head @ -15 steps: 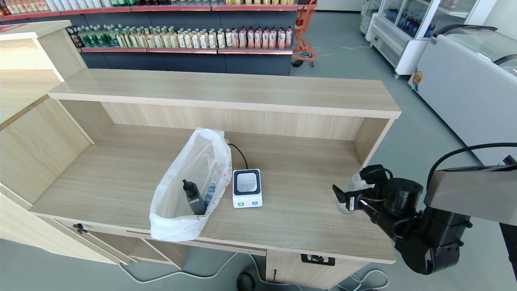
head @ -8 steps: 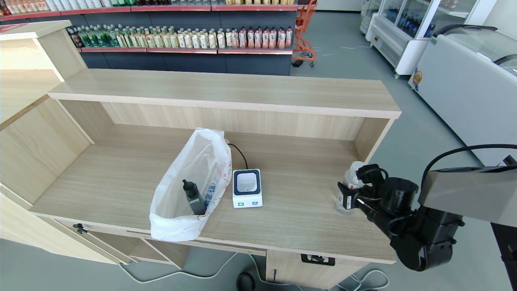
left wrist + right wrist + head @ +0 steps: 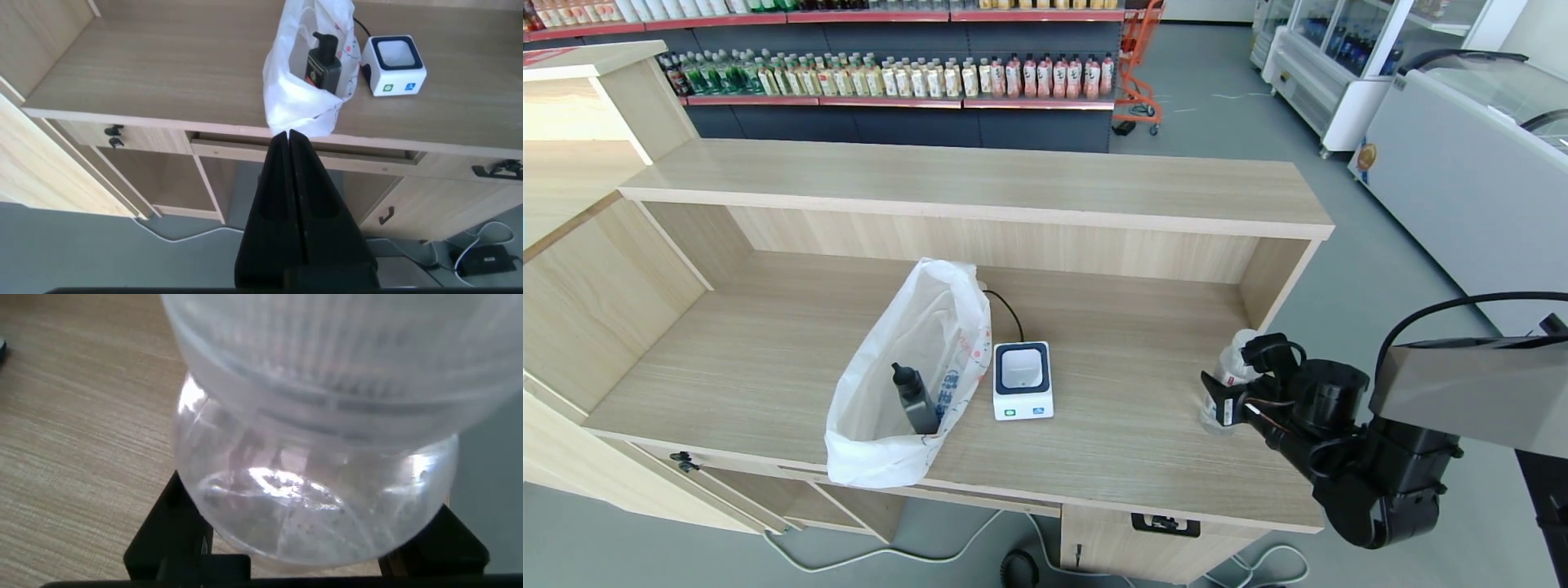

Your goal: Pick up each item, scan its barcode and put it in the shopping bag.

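A clear plastic bottle stands at the right end of the wooden counter. My right gripper is shut on the bottle; in the right wrist view the bottle sits between the black fingers, just over the wood. A white shopping bag stands open near the counter's front edge with a black bottle inside. The white barcode scanner sits just right of the bag. My left gripper is shut and empty, hanging in front of and above the counter, in line with the bag.
A raised wooden ledge and side walls enclose the counter's back and ends. The scanner's cable runs toward the back wall. Bare wood lies between the scanner and the clear bottle. Drawers sit under the front edge.
My right arm has moved slightly left and its gripper has settled around the clear bottle, whose cap now shows above the fingers. Bag, scanner and black bottle are unmoved.
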Robot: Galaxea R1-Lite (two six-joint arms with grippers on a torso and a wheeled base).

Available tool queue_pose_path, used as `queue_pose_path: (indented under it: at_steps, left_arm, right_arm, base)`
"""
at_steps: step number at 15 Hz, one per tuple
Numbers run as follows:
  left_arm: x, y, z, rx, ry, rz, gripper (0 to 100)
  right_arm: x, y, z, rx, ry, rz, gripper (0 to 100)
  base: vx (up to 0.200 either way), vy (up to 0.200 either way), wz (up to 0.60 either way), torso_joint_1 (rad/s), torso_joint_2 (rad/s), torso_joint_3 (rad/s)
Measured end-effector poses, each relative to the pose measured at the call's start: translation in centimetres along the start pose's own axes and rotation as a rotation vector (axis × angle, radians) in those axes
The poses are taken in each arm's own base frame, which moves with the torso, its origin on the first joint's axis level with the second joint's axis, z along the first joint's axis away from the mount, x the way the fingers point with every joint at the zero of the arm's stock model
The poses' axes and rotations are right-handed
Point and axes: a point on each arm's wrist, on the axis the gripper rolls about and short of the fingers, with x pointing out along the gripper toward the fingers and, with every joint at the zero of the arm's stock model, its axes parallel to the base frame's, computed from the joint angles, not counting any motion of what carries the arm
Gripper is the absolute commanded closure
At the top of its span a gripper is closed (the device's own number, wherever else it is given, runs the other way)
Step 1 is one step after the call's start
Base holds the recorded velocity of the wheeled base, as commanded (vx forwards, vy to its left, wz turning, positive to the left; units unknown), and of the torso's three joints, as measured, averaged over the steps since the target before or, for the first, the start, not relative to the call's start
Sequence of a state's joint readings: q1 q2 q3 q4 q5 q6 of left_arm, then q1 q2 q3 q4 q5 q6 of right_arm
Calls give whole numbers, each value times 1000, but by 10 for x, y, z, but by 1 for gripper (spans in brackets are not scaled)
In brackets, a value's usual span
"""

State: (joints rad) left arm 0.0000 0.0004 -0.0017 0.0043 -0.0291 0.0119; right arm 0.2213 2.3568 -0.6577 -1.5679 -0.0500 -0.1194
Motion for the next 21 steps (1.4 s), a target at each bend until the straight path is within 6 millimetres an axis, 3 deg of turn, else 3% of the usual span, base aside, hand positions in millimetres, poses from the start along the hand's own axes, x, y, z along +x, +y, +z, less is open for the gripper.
queue_pose_path:
  at_steps: [3,6,9,11,14,17,21]
  left_arm:
    - [0,0,0,0,0,0,100]
    - [0,0,0,0,0,0,100]
    - [0,0,0,0,0,0,100]
    - [0,0,0,0,0,0,100]
    - [0,0,0,0,0,0,100]
    - [0,0,0,0,0,0,100]
    - [0,0,0,0,0,0,100]
  right_arm:
    - [-6,-6,19,16,-43,11,100]
    - [-30,-18,54,144,12,102,100]
    - [-76,-25,116,359,99,317,100]
    - [-118,-24,168,471,149,572,100]
    - [-182,-12,232,479,108,951,100]
    - [-225,9,257,421,34,1142,100]
    - [-254,26,269,367,1,1336,100]
  base:
    - [0,0,0,0,0,0]
    - [0,0,0,0,0,0]
    - [0,0,0,0,0,0]
    - [0,0,0,0,0,0]
    - [0,0,0,0,0,0]
    - [0,0,0,0,0,0]
    - [0,0,0,0,0,0]
